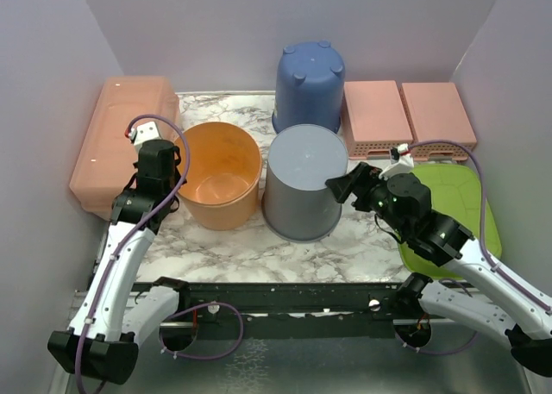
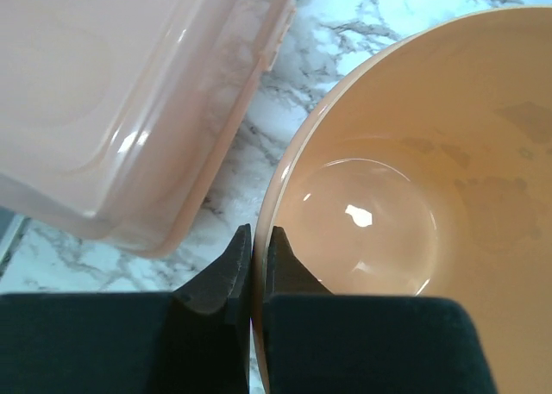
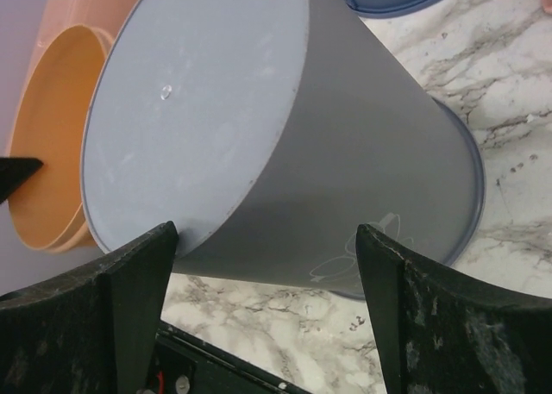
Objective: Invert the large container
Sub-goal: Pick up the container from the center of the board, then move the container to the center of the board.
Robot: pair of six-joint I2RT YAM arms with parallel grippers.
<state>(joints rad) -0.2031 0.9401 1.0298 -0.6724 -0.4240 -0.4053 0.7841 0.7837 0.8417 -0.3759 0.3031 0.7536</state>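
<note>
Left claw (image 2: 256, 234) pinches orange container (image 2: 414, 153) rim; right claw (image 3: 267, 228) gapes near grey container (image 3: 259, 109).

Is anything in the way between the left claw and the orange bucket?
No, nothing visible. The left gripper is closed on the rim of the orange bucket, one finger on each side. The grey bucket and the pink box stand close beside it, which may crowd the tipping.

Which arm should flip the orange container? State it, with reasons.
Left. The left gripper pinches the rim of the upright orange container. The right gripper stands open beside the gray container, which is already upside down.
</note>
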